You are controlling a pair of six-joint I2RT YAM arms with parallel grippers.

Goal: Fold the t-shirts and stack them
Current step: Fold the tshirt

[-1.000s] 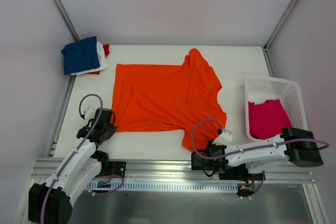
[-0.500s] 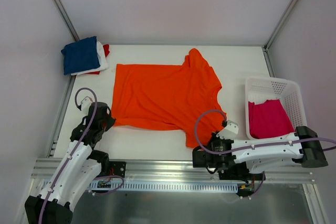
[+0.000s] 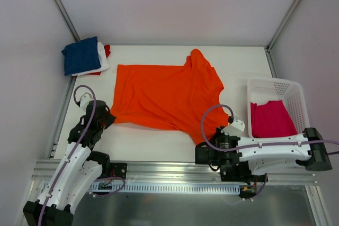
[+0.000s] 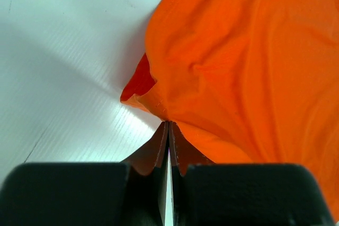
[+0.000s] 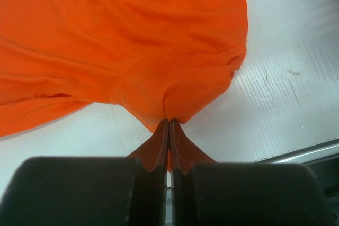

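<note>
Orange t-shirt (image 3: 164,96) is lying spread on the white table (image 3: 148,142), its long axis running crosswise from the left gripper (image 3: 109,118) to the right gripper (image 3: 204,141). Its straight edge is facing the left gripper's side. Its two sleeve lobes and its neck end are pointing toward the right gripper's side. One lobe is sticking out far beyond the right gripper, and the other is reaching right to its fingertips.

In the left wrist view, the left gripper (image 4: 168,130) is pinching the near corner of the straight edge with its jaws pressed together on the cloth. The corner is lifting into a small peak, and the rest of the orange t-shirt (image 4: 249,67) is fanning out ahead and to the right of the fingertips.

In the right wrist view, the right gripper (image 5: 169,128) is likewise clamping a fold of the orange t-shirt (image 5: 116,30) between closed jaws. The fabric is spreading ahead and to the left, and bare table is showing to the right.

Right of the right gripper, a white lattice basket (image 3: 270,81) is holding a magenta t-shirt (image 3: 271,120). Well beyond the left gripper and slightly to its left, a folded navy t-shirt (image 3: 81,55) is resting on a white t-shirt (image 3: 104,61) and a red t-shirt (image 3: 107,50).
</note>
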